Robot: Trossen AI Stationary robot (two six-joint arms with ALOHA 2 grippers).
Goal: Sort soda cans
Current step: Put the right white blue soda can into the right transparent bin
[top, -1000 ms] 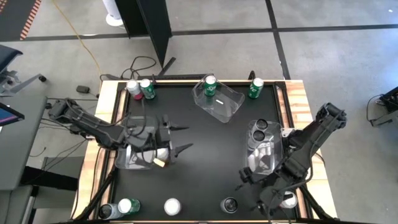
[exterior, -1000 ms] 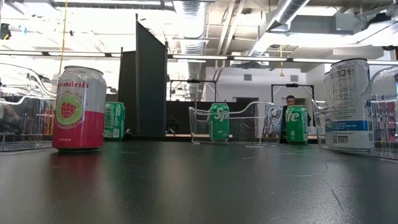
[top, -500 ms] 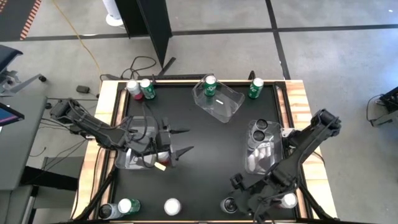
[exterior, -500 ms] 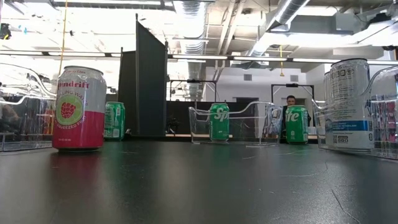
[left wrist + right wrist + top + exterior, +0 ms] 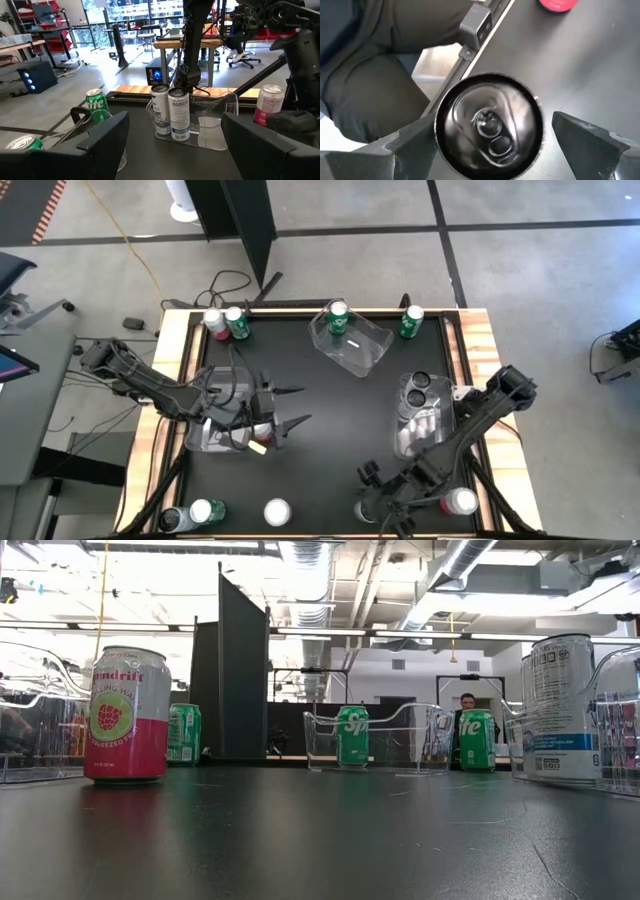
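Overhead view of the black table [image 5: 330, 410], described from the lower edge of the frame upward. At the lower right the right gripper [image 5: 372, 498] hangs directly over a dark can [image 5: 489, 125] at the table's near edge; in the right wrist view its silver top fills the frame's centre, with one finger [image 5: 407, 145] on either side, jaws spread wide and clear of the can's wall. Just right of that gripper a white-topped pink can [image 5: 462, 502] stands near the lower right corner. Along the same lower edge, to the left, are a silver-topped can [image 5: 277, 512], a green can [image 5: 206, 511] and a dark can [image 5: 172, 520] beside it. At centre left the left gripper [image 5: 290, 406] hovers over the table with its fingers apart and nothing between them, next to a clear bin [image 5: 215, 435] under the left arm. At centre right a second clear bin [image 5: 420, 415] holds two dark-topped cans [image 5: 421, 385] upright; the left wrist view shows these as tall white-and-grey cans standing side by side. In the upper middle a third clear bin [image 5: 352, 340] holds one green can [image 5: 338, 318]. Another green can [image 5: 411, 322] stands free near the upper right corner of the table. At the upper left corner a pink can [image 5: 214, 323] and a green can [image 5: 237, 322] stand touching or nearly so.
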